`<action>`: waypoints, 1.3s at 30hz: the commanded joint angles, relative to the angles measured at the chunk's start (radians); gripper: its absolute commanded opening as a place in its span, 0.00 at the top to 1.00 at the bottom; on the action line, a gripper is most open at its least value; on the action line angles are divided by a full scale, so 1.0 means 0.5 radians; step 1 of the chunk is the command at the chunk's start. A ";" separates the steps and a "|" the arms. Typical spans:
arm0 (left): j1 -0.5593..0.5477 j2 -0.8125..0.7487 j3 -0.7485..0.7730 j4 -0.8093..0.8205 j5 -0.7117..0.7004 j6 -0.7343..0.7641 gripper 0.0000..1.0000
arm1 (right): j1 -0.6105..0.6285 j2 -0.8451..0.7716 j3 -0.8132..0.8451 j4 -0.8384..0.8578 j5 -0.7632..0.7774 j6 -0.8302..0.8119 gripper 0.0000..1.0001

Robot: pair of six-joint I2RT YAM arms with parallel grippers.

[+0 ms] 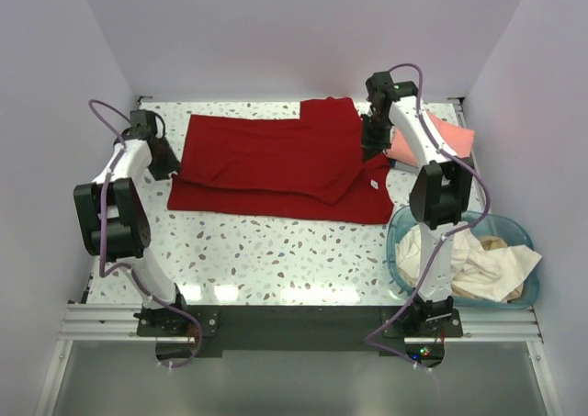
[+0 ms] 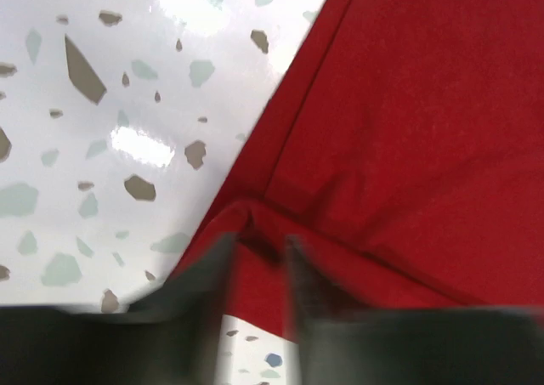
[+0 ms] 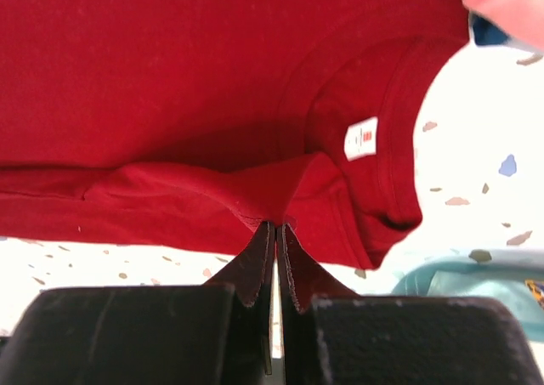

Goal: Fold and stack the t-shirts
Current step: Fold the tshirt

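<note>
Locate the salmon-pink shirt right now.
In the top view, the salmon-pink cotton t-shirt lies at the table's far right, behind the right arm, beyond the translucent teal plastic basket.

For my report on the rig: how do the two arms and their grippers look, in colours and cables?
Both arms have white link shells with black joint housings. The left arm and right arm each carry a looping purple cable. The grippers are black, the right gripper having thin, flat dark fingers.

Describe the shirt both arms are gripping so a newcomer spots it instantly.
On the speckled table, look across the far half: the dark red t-shirt lies spread between the two arms. It is far larger than the salmon-pink shirt at far right and has a white neck label.
</note>
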 commanded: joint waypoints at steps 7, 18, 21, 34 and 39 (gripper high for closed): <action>-0.073 -0.092 0.167 0.103 -0.019 0.062 0.16 | -0.016 0.210 0.431 -0.065 -0.106 -0.014 0.30; -0.248 -0.381 -0.529 0.578 0.346 -0.257 0.12 | -0.019 -0.419 -0.724 0.352 -0.235 0.004 0.37; -0.245 -0.357 -0.694 0.753 0.468 -0.334 0.10 | -0.016 -0.481 -0.985 0.453 -0.281 0.013 0.44; -0.027 -0.274 -1.011 0.828 0.613 -0.297 0.06 | 0.177 -0.478 -1.179 0.687 -0.514 0.114 0.51; -0.027 -0.310 -1.033 0.785 0.579 -0.245 0.06 | 0.269 -0.346 -1.124 0.785 -0.569 0.185 0.51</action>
